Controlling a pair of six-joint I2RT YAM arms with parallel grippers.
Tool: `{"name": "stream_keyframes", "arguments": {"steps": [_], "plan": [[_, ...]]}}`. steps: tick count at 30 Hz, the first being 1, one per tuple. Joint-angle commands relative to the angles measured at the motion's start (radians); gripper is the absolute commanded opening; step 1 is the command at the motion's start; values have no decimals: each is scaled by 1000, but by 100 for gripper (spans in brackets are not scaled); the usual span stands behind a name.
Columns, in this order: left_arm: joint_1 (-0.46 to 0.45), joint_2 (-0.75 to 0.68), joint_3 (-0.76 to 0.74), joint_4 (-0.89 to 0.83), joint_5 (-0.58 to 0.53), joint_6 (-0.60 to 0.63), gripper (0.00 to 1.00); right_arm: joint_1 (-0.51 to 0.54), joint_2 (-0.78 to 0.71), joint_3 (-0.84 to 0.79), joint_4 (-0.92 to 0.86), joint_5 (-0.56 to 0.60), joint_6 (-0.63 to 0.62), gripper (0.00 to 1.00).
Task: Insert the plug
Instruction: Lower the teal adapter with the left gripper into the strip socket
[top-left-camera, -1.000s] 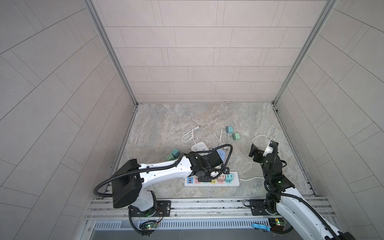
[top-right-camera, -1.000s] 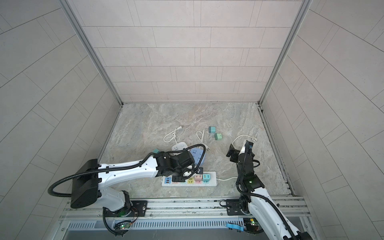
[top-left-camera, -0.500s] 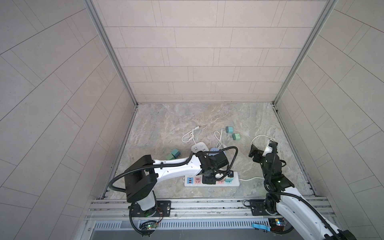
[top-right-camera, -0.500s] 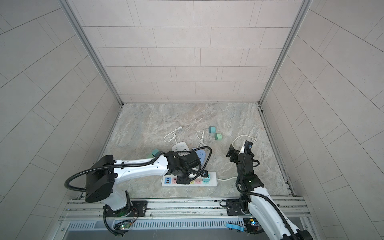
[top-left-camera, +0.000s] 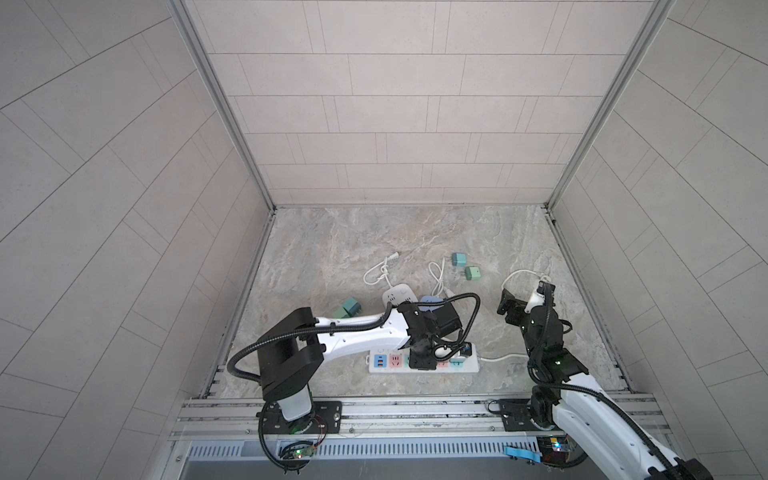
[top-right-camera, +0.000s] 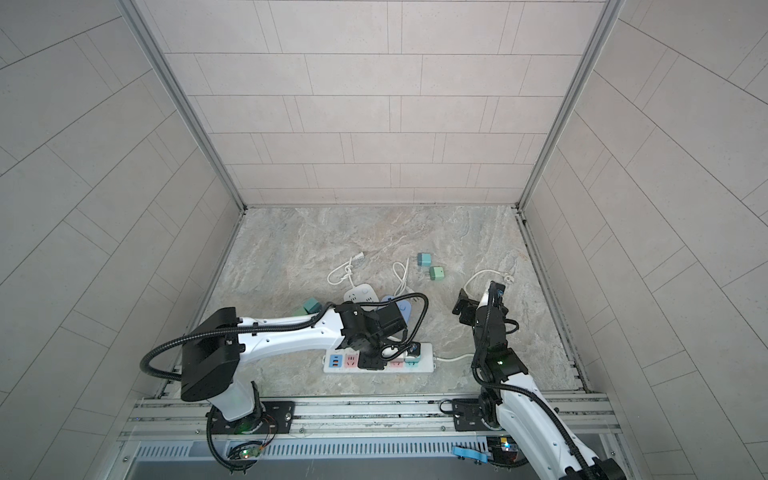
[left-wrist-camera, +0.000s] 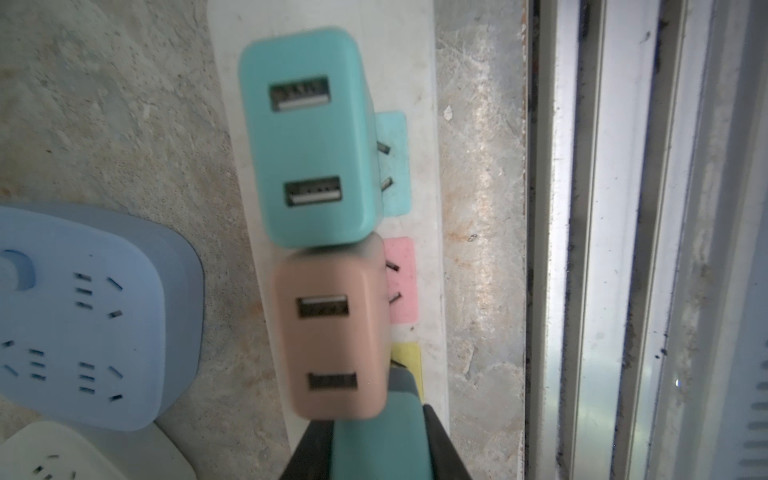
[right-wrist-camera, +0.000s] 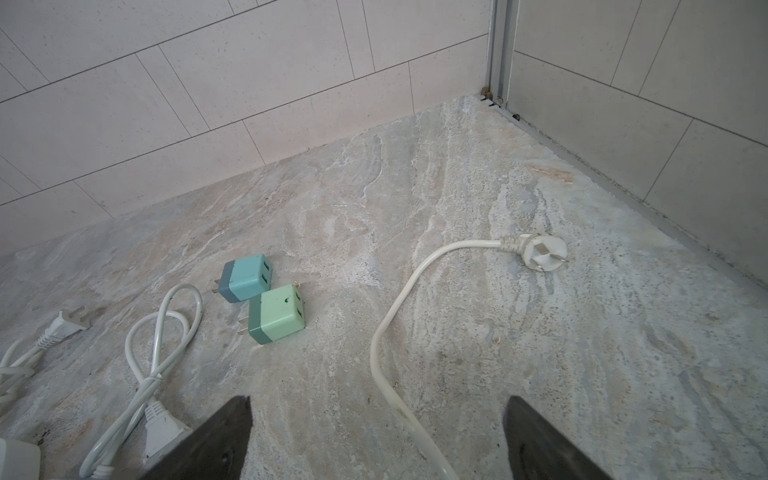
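Observation:
My left gripper (left-wrist-camera: 376, 449) is shut on a teal plug (left-wrist-camera: 374, 415), whose grey end reaches the yellow socket (left-wrist-camera: 409, 361) of the white power strip (left-wrist-camera: 428, 62). The plug's prongs are hidden. A teal adapter (left-wrist-camera: 307, 137) and a pinkish-brown adapter (left-wrist-camera: 332, 332) stand in the sockets beside it. In both top views the left gripper (top-left-camera: 422, 359) (top-right-camera: 372, 359) sits over the middle of the strip (top-left-camera: 382, 368) (top-right-camera: 424, 365) near the front rail. My right gripper (top-left-camera: 519, 303) (right-wrist-camera: 376, 432) hangs open over bare floor to the right, holding nothing.
A white cord (right-wrist-camera: 399, 332) with a three-pin plug (right-wrist-camera: 542, 253) runs under the right gripper. Two loose adapters (right-wrist-camera: 245, 276) (right-wrist-camera: 278, 313) lie further back. A blue power strip (left-wrist-camera: 83, 311) and a white one (top-left-camera: 399, 295) lie behind the left gripper. Green adapters (top-left-camera: 349, 307) sit to the left.
The left arm has swung right and toward the front rail, bringing the teal plug over the strip's middle sockets. The right arm has not moved.

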Motion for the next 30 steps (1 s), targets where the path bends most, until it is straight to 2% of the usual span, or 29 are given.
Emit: {"name": "stream_keyframes", "arguments": {"steps": [1, 14, 30], "plan": [[-6, 58, 19, -26, -16, 0, 0, -1, -1, 28, 14, 4, -1, 96], [-5, 89, 30, -68, -87, -14, 0, -1, -3, 27, 15, 5, 0, 97], [-6, 161, 16, -32, 10, -2, 0, -1, -10, 24, 10, 8, 0, 97]]}}
